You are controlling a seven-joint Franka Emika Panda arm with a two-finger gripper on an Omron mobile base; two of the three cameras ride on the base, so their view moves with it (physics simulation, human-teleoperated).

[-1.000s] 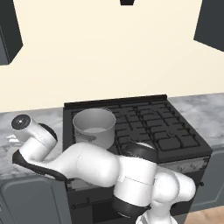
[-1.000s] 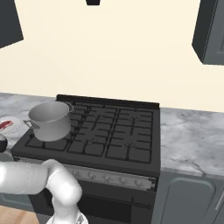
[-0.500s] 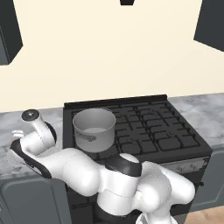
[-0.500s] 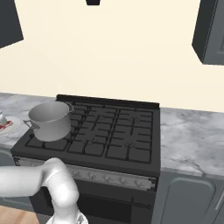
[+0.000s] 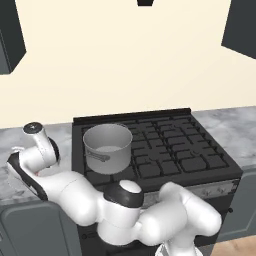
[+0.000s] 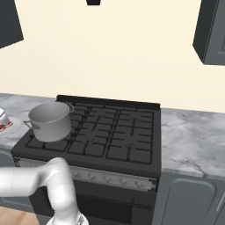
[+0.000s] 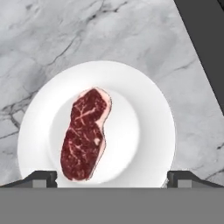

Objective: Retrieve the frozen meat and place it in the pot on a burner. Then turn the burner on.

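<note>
The frozen meat (image 7: 85, 133), a small red steak with a whitish edge, lies flat on a round white plate (image 7: 153, 109) on the grey marble counter. My gripper (image 7: 111, 179) hangs straight above the plate, open, its two tips spread wider than the steak and holding nothing. The grey metal pot (image 5: 107, 147) (image 6: 49, 121) stands empty on the front-left burner (image 6: 39, 141) of the dark stove, just right of the plate. In the right base view a sliver of the plate (image 6: 12, 128) shows at the left edge.
The black stove top (image 6: 114, 132) has several grate sections free beside the pot. A row of knobs (image 6: 110, 179) runs along its front panel. Marble counter (image 6: 193, 136) lies to its right. My bent arm (image 5: 80, 197) spans the stove's front left corner.
The arm's elbow has swung left along the stove front, and the wrist has risen slightly over the plate. The pot and the steak have stayed put.
</note>
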